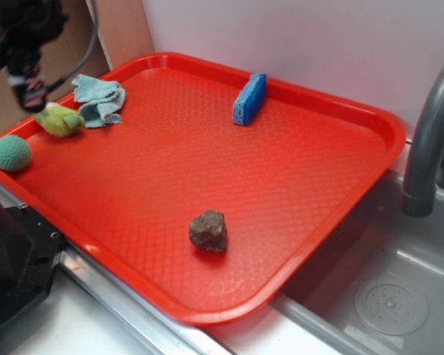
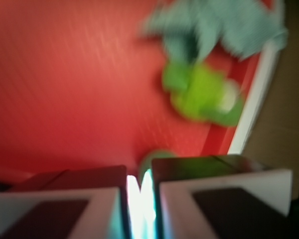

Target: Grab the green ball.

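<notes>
Exterior view shows the green ball (image 1: 11,153) lying ungrasped at the red tray's (image 1: 296,185) left edge, while the gripper (image 2: 139,191), jaws nearly closed on nothing, hangs above the ball, so the whole grab remains.

green ball (image 1: 11,153) open above | plush toy (image 1: 59,120) near | tray rim (image 1: 0,177) beside

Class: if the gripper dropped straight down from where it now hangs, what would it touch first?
Probably the dimpled teal-green ball, which lies just under the gripper; the yellow-green plush toy sits off to the side. Depth is uncertain.
</notes>
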`<state>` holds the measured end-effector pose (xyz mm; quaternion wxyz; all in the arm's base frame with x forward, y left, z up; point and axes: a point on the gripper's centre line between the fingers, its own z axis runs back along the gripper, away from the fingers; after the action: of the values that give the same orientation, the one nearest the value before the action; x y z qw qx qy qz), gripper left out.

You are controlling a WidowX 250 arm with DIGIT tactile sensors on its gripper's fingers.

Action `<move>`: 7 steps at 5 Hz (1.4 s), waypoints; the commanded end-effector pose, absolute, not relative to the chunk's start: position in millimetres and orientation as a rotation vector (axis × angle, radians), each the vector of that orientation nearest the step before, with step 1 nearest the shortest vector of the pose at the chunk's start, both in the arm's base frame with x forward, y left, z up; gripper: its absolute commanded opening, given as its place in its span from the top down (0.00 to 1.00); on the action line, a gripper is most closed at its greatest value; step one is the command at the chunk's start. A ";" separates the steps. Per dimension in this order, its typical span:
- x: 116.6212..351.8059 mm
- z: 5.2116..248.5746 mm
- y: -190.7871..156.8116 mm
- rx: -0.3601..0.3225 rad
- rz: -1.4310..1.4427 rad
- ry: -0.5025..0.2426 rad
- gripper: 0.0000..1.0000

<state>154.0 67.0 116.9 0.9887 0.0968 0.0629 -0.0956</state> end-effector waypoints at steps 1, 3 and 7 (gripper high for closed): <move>175.3 161.3 60.8 0.133 -0.060 0.033 1.00; 128.6 113.1 122.2 0.155 -0.361 0.066 0.00; 115.6 16.0 148.6 0.064 -0.293 0.164 0.13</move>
<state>113.6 140.0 13.9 0.9854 0.0318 0.0781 -0.1477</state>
